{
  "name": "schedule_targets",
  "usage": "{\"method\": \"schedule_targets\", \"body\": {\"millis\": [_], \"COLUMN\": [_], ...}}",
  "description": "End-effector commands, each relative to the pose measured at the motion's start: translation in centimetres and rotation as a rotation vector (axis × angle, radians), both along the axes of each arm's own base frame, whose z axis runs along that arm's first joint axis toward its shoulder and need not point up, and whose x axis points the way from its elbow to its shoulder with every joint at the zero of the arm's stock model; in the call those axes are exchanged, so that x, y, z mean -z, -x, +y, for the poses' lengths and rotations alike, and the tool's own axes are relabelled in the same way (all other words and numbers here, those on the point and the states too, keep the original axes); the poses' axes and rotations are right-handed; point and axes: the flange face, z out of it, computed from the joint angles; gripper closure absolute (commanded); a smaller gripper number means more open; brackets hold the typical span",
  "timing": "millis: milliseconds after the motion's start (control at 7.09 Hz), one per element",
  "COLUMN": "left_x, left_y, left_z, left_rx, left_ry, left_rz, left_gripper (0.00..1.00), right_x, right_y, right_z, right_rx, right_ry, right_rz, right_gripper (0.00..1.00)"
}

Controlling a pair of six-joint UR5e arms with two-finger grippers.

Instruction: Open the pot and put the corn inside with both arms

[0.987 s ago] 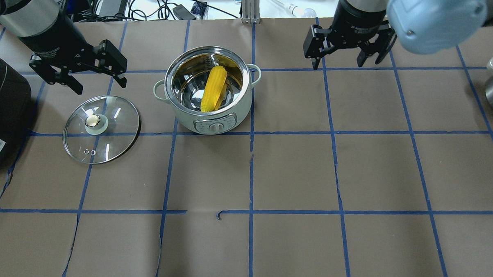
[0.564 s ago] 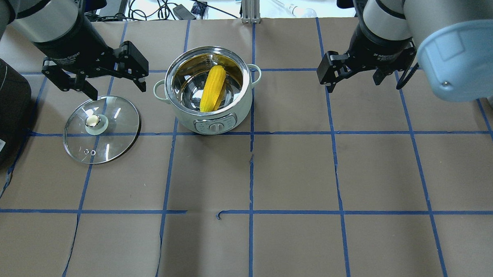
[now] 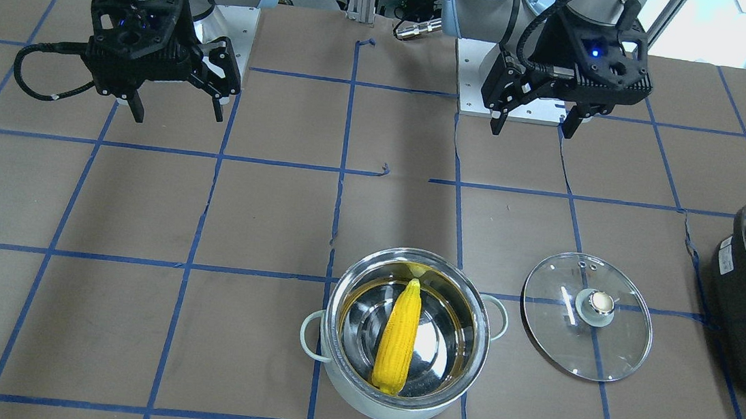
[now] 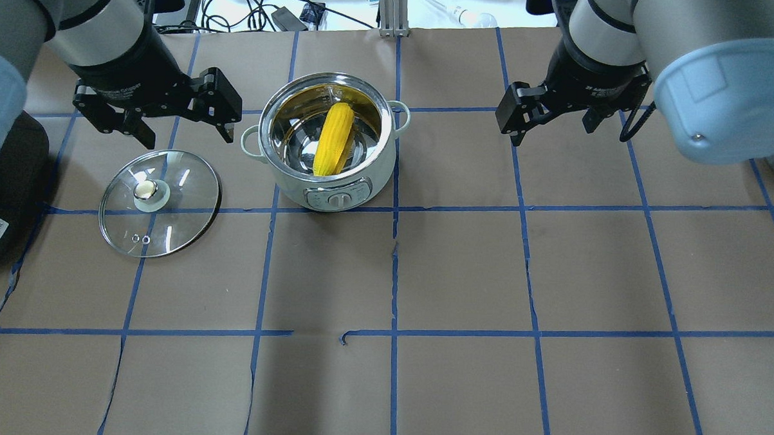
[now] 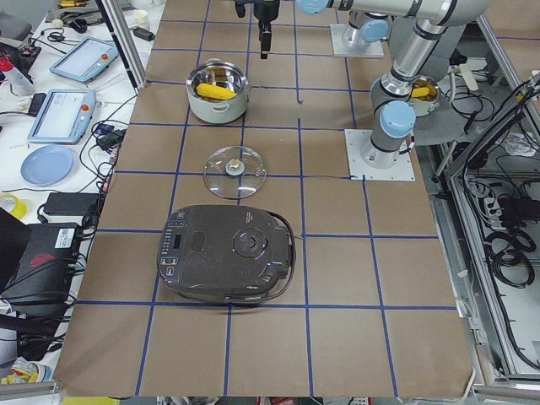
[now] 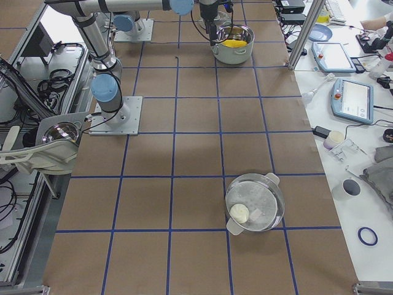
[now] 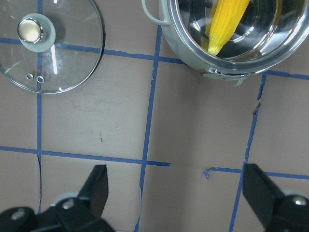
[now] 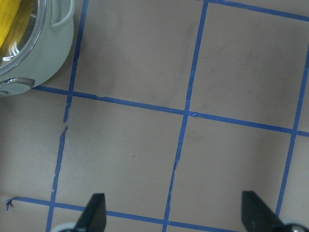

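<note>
Nearby, glass lid [image 4: 159,203] beside pot [image 4: 291,187], dark cooker [image 4: 2,185]

Left gripper [image 4: 185,133] up high, jaws wide: lid [image 4: 174,226] below off one side, pot [image 4: 377,171] off the other. Right gripper [image 4: 551,132] over bare table paper [image 4: 585,269], pot well apart.

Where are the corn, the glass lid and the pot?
corn [image 4: 333,140]: overhead view, middle of the cob.
lid [image 4: 168,210]: overhead view, glass near its middle.
pot [image 4: 289,188]: overhead view, pale front wall.
</note>
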Motion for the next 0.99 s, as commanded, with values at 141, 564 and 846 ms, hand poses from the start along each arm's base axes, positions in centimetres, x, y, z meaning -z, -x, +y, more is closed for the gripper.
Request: {"method": "schedule_targets", "body": {"millis": [141,564,846], "left_x": [-0.06,-0.26,-0.32], "left_y": [-0.02,-0.06,-0.07], "left_z": [-0.73,-0.28,-0.16], "left_rx": [0.13,0.134,0.135], "left_ry": [0.039,0.043,0.044], "left_rz": [0.029,0.019,0.017], "left_gripper": [0.0,0.0,0.0], "right_x": [0.03,0.1,0.18], "right_y": [0.11,0.09,0.05], "right_z": [-0.18,-0.23,-0.21], "right_rx": [0.002,0.003,0.006], "right_ry": [0.012,0.01,0.009], "right_rz": [0.0,-0.002,-0.006], "right_gripper": [0.0,0.0,0.0]}}
